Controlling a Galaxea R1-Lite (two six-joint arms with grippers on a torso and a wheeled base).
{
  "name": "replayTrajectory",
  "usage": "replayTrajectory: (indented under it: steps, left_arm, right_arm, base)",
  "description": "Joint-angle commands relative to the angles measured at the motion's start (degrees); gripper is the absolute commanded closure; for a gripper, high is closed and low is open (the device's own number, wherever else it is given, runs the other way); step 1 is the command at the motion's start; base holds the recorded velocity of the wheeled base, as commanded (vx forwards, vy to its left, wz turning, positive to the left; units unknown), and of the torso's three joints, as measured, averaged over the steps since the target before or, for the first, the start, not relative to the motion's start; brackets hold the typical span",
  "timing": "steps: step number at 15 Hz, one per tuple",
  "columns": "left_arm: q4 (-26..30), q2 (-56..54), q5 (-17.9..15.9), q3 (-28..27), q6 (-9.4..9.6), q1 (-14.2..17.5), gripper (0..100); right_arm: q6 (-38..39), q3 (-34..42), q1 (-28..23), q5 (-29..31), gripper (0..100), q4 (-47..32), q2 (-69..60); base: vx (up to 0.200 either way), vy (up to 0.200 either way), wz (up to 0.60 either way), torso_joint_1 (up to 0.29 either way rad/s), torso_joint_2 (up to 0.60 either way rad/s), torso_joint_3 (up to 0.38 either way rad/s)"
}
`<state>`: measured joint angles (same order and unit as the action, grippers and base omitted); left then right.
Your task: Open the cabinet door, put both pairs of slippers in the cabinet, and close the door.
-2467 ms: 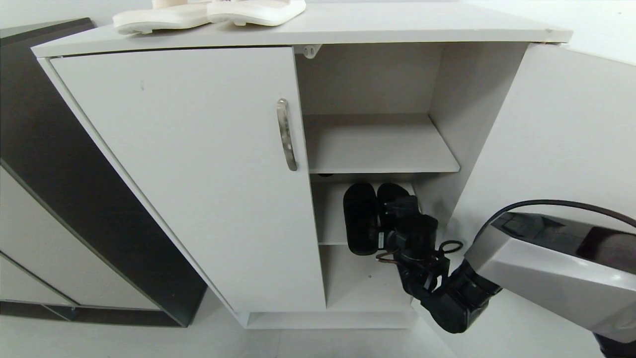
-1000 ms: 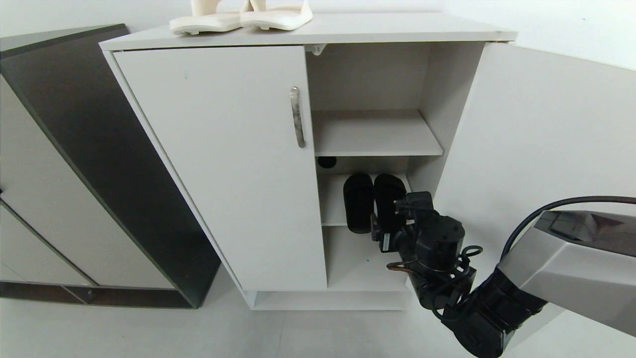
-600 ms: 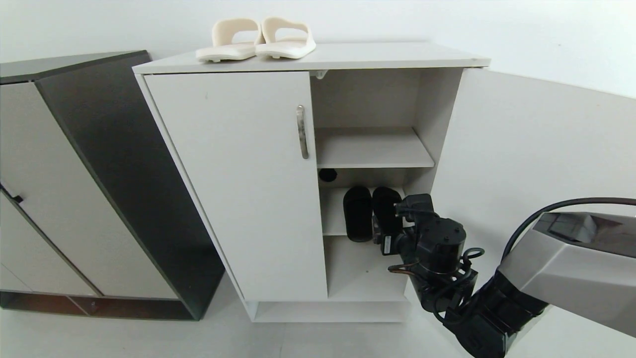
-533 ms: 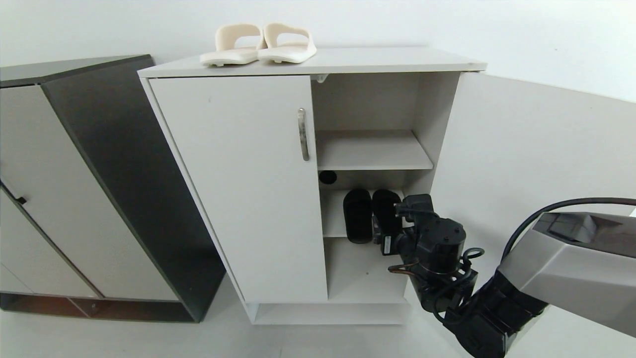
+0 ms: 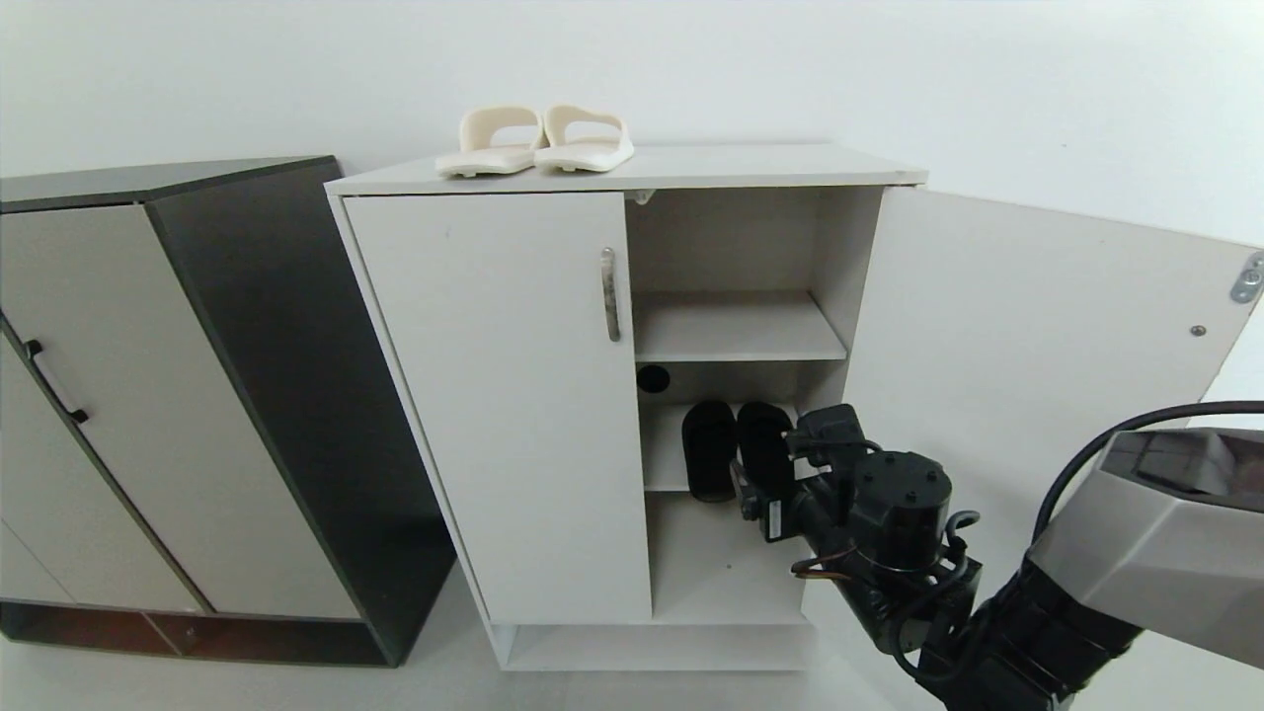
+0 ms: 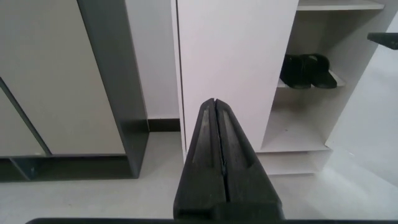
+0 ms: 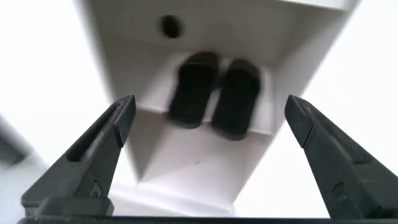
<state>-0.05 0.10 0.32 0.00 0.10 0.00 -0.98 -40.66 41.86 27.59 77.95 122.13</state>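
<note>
A: Nearest in, the left end effector [image 6: 214, 109] is seen clamped shut, fingers pressed flush, nothing held. It is kept well back from the cabinet [image 5: 770, 163], pointed at the closed left door [image 5: 494, 395].
B: And the right end effector [image 7: 209, 106] is spread wide, nothing gripped! It is held just outside the opened right half, level with the middle shelf [image 5: 662, 444].
A: On that shelf the black slippers [image 5: 736, 449] are found, laid side by side with a narrow gap, set right at the front edge. One pair is stowed, then.
B: A round hole [image 5: 652, 378] is noted in the back panel just above them, under the upper shelf [image 5: 736, 331].
A: The right door [image 5: 1027, 326] is swung fully open, out to the right. The left door's metal handle [image 5: 609, 294] is left untouched, upright by the inner edge.
B: Farther up, the cream slippers [image 5: 538, 140] are parked on the cabinet's top, side by side, above the closed door. That pair is not yet put inside.
A: And a dark cabinet [image 5: 247, 346] is stood just beside the white one, on its left.
</note>
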Motion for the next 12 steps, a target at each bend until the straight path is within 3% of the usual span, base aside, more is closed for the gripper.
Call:
replayTrajectory:
  steps: [1,7,12]
  left_arm:
    - [0.0,0.0,0.0,0.0,-0.01,0.0,100]
    - [0.0,0.0,0.0,0.0,-0.01,0.0,100]
    - [0.0,0.0,-0.1,0.0,-0.01,-0.1,100]
  right_arm:
    - [-0.2,2.2,0.8,-0.8,0,-0.5,-3.7]
    - [-1.0,3.7,0.9,-0.8,0,-0.4,-2.7]
    - [-1.7,5.1,0.9,-0.9,0,1.2,-2.6]
  base:
    - [0.000,0.000,0.00,0.000,0.00,0.000]
    - [0.000,0.000,0.00,0.000,0.00,0.000]
    - [0.000,0.200,0.00,0.003,0.00,0.001]
